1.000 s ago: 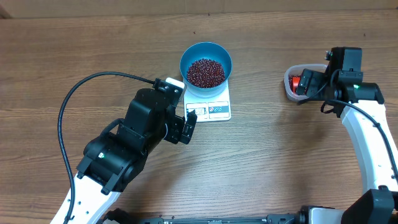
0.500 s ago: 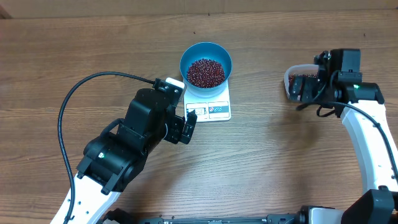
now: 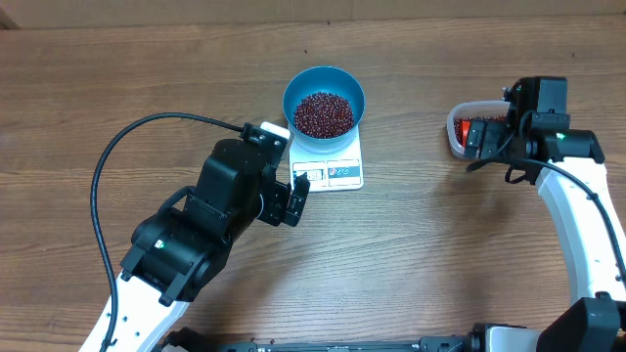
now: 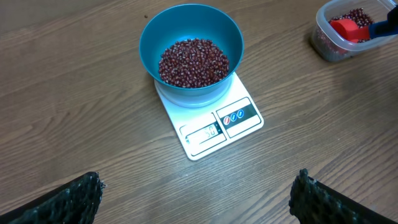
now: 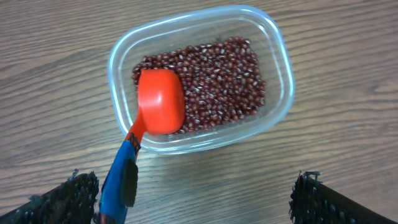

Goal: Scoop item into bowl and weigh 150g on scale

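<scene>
On the wood-grain tabletop [image 3: 440, 254], glossy dark red-brown beans [image 4: 193, 61] are heaped in the deep bright-blue plastic bowl [image 4: 155, 34], set on the flat white rectangular scale [image 4: 211, 127] for weighing. The red-orange scoop [image 5: 160, 101] is parked in the clear plastic tub [image 5: 280, 68]. The left end effector [image 4: 196, 199] and right end effector [image 5: 193, 199] are held open, empty.

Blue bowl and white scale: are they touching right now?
Touching. The left wrist view shows the blue bowl sitting with its base on the white scale, with no gap visible between them.
</scene>
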